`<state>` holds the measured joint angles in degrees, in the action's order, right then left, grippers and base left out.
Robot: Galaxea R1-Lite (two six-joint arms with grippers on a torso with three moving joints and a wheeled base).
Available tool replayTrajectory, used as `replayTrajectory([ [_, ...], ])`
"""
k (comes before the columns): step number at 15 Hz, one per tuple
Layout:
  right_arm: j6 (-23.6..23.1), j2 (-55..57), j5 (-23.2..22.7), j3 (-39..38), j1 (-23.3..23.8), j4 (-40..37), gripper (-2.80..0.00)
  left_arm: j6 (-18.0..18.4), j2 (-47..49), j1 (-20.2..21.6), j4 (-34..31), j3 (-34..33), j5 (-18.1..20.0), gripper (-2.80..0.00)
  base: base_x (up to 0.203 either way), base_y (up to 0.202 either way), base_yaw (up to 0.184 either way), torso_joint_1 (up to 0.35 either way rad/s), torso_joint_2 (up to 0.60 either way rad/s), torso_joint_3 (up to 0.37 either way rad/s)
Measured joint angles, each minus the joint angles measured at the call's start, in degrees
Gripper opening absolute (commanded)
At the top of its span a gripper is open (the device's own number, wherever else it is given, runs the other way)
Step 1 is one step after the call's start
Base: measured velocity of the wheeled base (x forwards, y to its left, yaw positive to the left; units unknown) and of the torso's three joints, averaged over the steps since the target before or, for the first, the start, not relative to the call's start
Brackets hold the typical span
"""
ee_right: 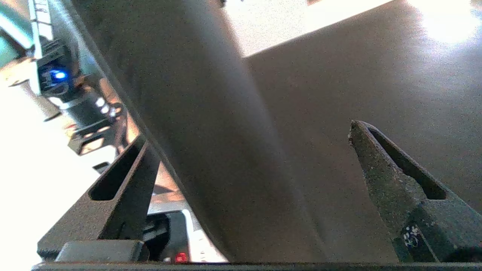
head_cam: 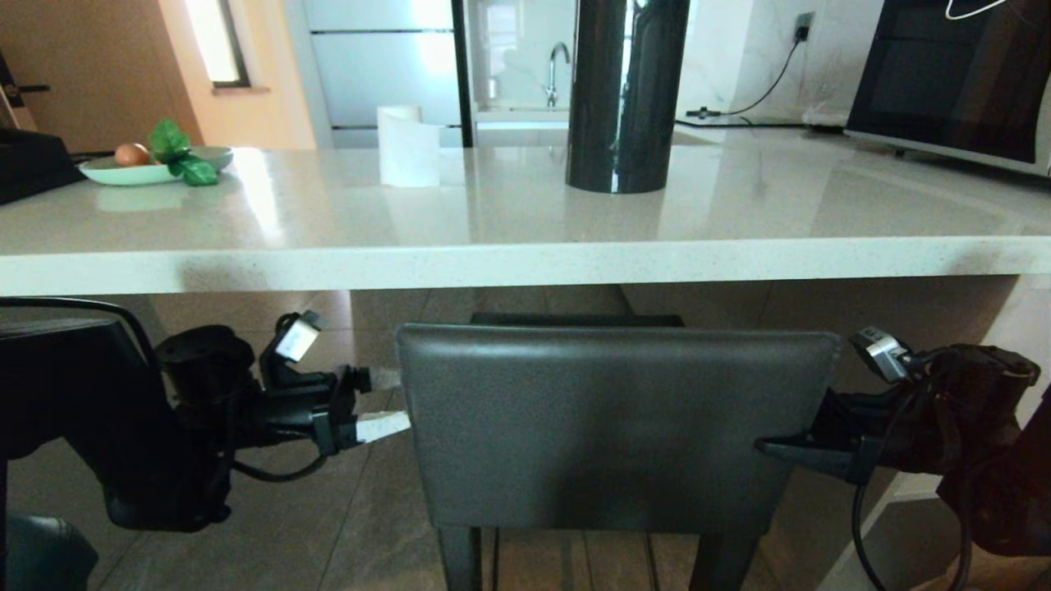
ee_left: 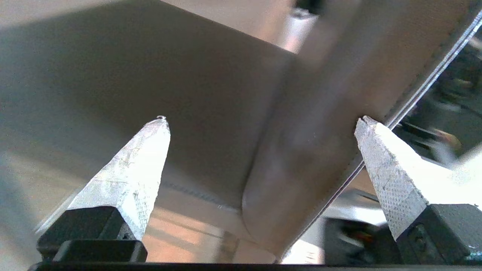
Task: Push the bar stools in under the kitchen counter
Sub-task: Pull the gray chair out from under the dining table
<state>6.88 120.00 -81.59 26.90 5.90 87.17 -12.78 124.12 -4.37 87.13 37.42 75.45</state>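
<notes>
Fingers of both grippers apparently straddle the dark grey stool backrest's side edges.

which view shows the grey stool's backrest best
The head view: the grey stool's backrest shows whole, below the counter. The left wrist view shows only one side edge, and the right wrist view the other edge.

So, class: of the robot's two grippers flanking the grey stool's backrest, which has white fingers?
The left gripper: its fingers are white, while the right gripper has dark ones. Both straddle edges of the grey stool.
</notes>
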Motion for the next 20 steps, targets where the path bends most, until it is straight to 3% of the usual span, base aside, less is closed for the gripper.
replayTrajectory([
  [7, -0.1, -1.9, -3.1, -2.5, -1.5, 0.0, 0.00, -0.4, -4.7, -4.0, 0.0, -5.2, -0.2, 0.00, 0.000, 0.000, 0.000, 0.000, 0.00, 0.000],
  [14, -0.2, -2.3, -2.9, -2.8, -1.9, 0.0, 0.00, 4.0, -7.7, -1.7, 0.0, -15.7, 0.2, 0.00, 0.000, 0.000, 0.000, 0.000, 0.00, 0.000],
  [17, -0.2, -2.2, -2.7, -2.8, -2.1, 0.0, 0.00, 4.0, -8.7, -1.2, 0.0, -16.8, 0.1, 0.00, 0.000, 0.000, 0.000, 0.000, 0.00, 0.000],
  [20, -0.1, -2.1, -2.6, -2.8, -2.4, 0.0, 0.00, 3.7, -9.9, -3.6, 0.1, -15.8, -0.4, 0.00, 0.000, 0.000, 0.000, 0.000, 0.00, 0.000],
])
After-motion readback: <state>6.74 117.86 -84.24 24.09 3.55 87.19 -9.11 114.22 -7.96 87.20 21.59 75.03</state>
